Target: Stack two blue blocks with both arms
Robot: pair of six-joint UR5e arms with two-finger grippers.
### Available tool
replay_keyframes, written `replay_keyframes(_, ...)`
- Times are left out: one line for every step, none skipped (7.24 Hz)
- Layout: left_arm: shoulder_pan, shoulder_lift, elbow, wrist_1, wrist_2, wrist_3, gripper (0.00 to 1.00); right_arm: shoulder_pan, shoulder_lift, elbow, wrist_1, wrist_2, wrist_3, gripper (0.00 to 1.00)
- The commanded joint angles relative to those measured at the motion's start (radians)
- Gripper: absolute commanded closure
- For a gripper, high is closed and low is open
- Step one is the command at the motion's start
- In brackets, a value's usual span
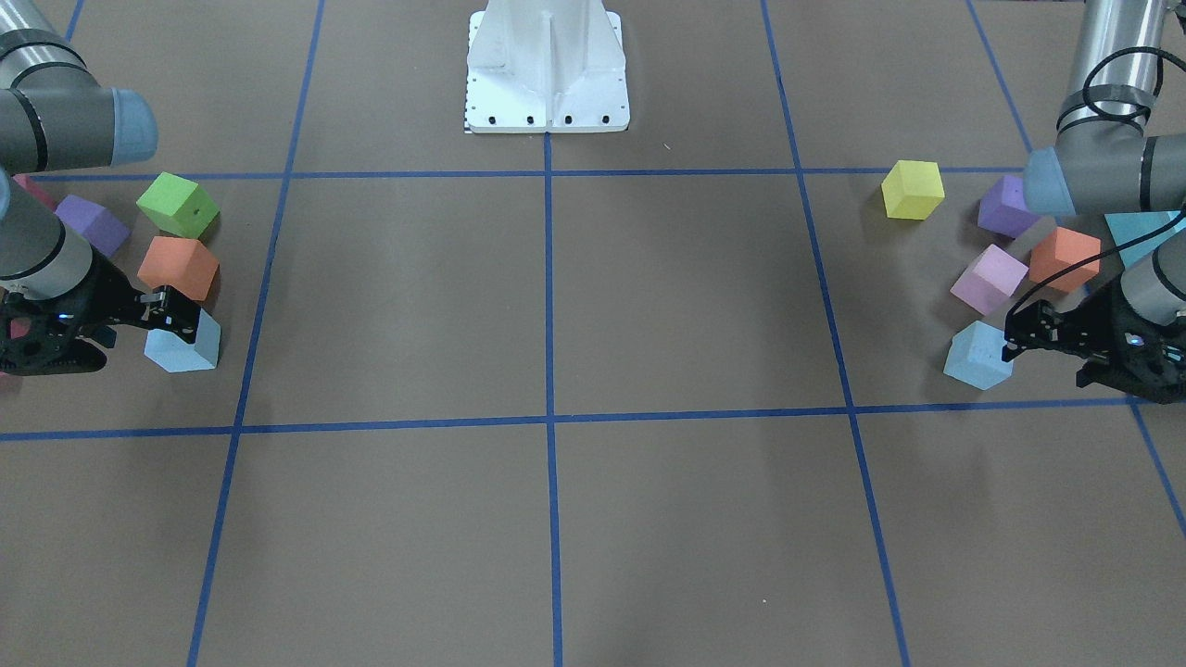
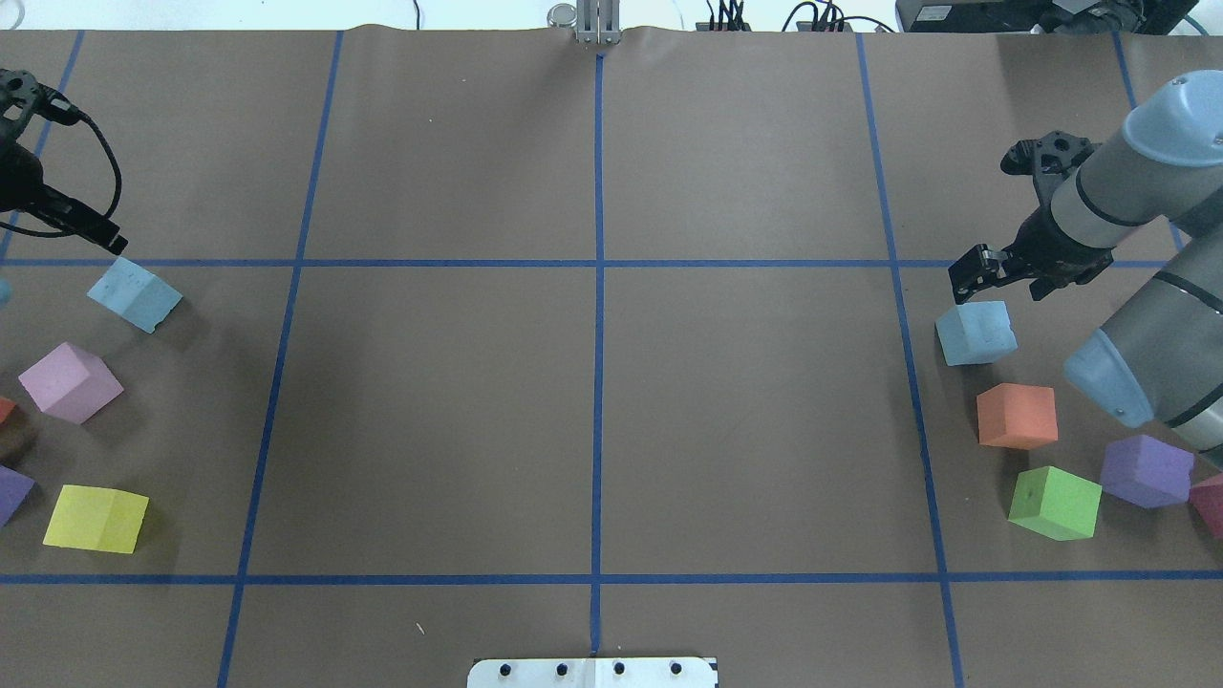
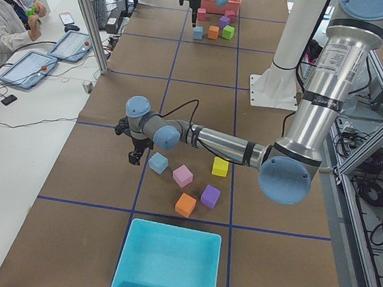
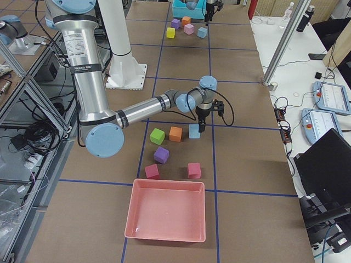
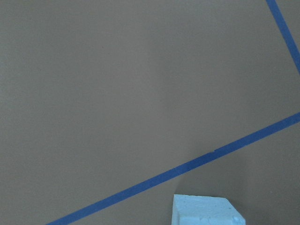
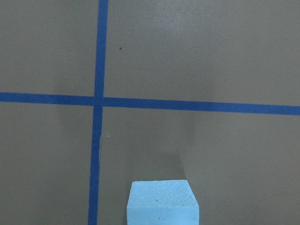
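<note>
Brown paper table (image 2: 430,430), marked with a blue tape grid (image 2: 599,382), carries both targets. The left arm (image 3: 225,146) sets the left gripper (image 1: 1013,341) just beside one pale sky-blue foam cube (image 1: 977,357); the right arm (image 4: 142,111) sets the right gripper (image 2: 970,272) beside the second sky-blue foam cube (image 2: 975,333). Neither cube is grasped. Centre each gripper over its cube, square to flat faces, before descending. Both grippers are wide open; wrist views crop both cubes.

The desk (image 2: 745,430) is covered in matt brown paper, crossed by smooth blue tape (image 2: 598,382) with a slight sheen. The left blue block (image 2: 134,294) and right blue block (image 2: 975,333) look like matt foam, finely pitted. The left arm (image 3: 310,122) and right arm (image 4: 88,82) show brushed silver metal tubes, matt grey joints and smooth pale-blue plastic caps. The white pedestal (image 1: 547,65) looks like glossy painted metal
</note>
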Motion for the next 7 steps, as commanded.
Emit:
replay_keyframes(0.01, 0.011, -0.001, -0.014, 0.006, -0.013, 0.02, -0.055, 0.003, 0.005, 0.015, -0.077, 0.067, 0.0)
replay_keyframes(0.01, 0.011, -0.001, -0.016, 0.006, -0.014, 0.02, -0.055, -0.004, 0.005, 0.018, -0.077, 0.066, 0.0)
replay_keyframes(0.01, 0.011, -0.002, -0.016, 0.006, -0.022, 0.02, -0.054, -0.005, 0.005, 0.018, -0.079, 0.057, 0.0)
replay_keyframes(0.01, 0.011, -0.004, -0.016, 0.006, -0.028, 0.02, -0.054, -0.014, 0.005, 0.021, -0.079, 0.052, 0.0)
replay_keyframes(0.011, 0.011, -0.004, -0.016, 0.006, -0.028, 0.02, -0.055, -0.034, 0.003, 0.067, -0.079, 0.051, 0.01)
replay_keyframes(0.011, 0.011, -0.005, -0.016, 0.006, -0.033, 0.02, -0.066, -0.051, 0.0, 0.099, -0.08, 0.052, 0.01)
replay_keyframes(0.011, 0.011, -0.008, -0.016, 0.006, -0.037, 0.02, -0.078, -0.051, -0.003, 0.101, -0.082, 0.055, 0.02)
